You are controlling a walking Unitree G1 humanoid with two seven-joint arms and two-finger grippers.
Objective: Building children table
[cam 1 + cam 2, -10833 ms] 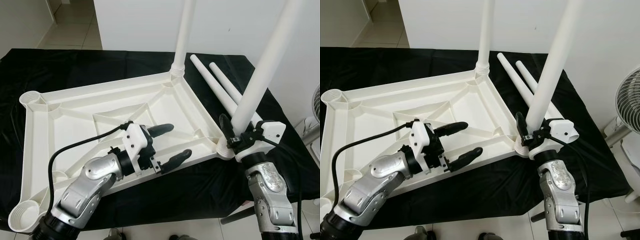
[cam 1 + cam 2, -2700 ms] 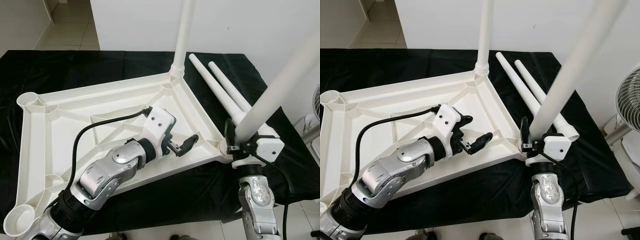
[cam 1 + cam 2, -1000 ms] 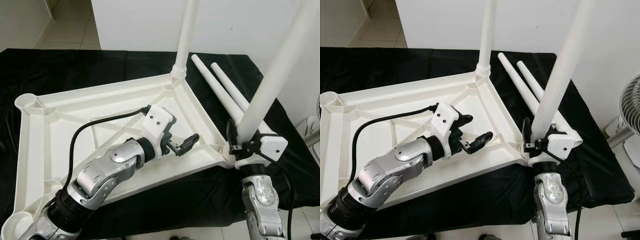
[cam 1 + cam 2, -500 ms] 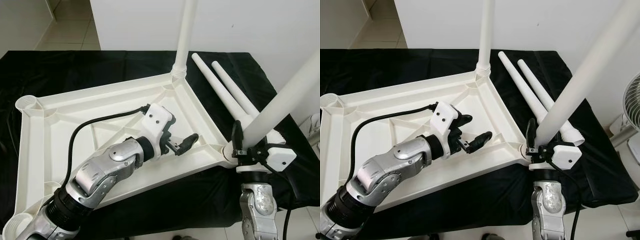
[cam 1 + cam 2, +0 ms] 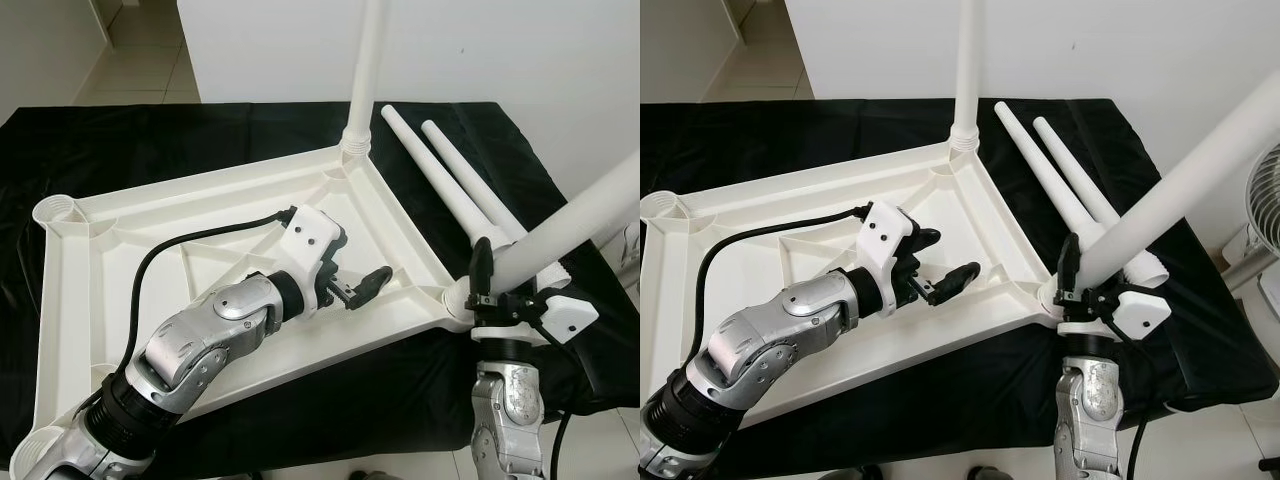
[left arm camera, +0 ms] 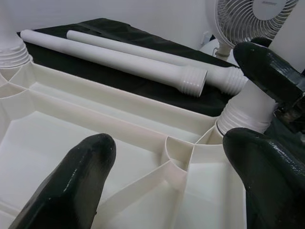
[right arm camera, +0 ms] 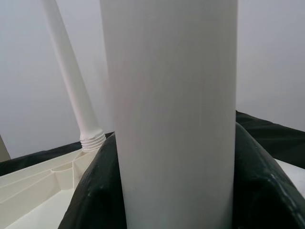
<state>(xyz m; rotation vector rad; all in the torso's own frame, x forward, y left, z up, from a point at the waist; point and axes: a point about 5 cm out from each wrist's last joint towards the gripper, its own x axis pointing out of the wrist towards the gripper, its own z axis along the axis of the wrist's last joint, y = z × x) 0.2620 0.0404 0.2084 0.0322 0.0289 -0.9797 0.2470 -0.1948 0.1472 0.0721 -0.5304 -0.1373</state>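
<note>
The white table top (image 5: pixel 150 215) lies upside down on black cloth. One white leg (image 5: pixel 365 70) stands upright in its far right corner socket. My right gripper (image 5: pixel 497 272) is shut on a second leg (image 5: pixel 575 215) at the near right corner socket (image 6: pixel 248 109); this leg leans to the right. In the right wrist view both black fingers (image 7: pixel 95 191) hug the leg (image 7: pixel 176 119). My left gripper (image 5: pixel 948 254) is open over the underside ribs near the right rim, holding nothing. Two loose legs (image 5: pixel 445 185) lie on the cloth to the right.
Open sockets sit at the far left corner (image 5: pixel 55 210) and the near left corner (image 5: pixel 30 455). A white fan (image 5: pixel 1265 190) stands off the table's right side. The black cloth's front edge (image 5: pixel 380 420) runs just below the table top.
The leg in my right gripper has tipped from nearly upright to leaning well to the right, and the gripper turned with it. My left gripper has moved a little to the right and turned, still open.
</note>
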